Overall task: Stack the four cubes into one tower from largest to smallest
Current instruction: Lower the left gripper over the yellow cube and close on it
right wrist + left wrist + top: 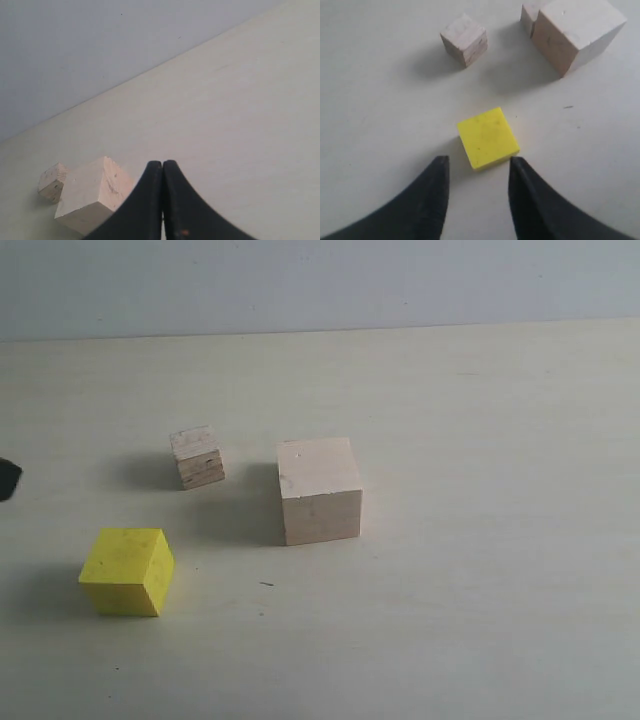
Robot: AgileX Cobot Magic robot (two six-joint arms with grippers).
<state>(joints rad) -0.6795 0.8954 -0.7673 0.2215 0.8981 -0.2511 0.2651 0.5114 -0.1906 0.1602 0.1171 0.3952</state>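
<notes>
A pale cream tabletop [480,620] with faint wood grain fills most of the scene. Along its far edge stands a plain grey-white wall [320,280]. Light is soft and even, throwing faint shadows toward the left edge.

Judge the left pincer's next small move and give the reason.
Probably ease the open left pincer forward and down to straddle the yellow cube, which lies just beyond its fingertips; the largest pale cube stands bare-topped, awaiting it.
</notes>
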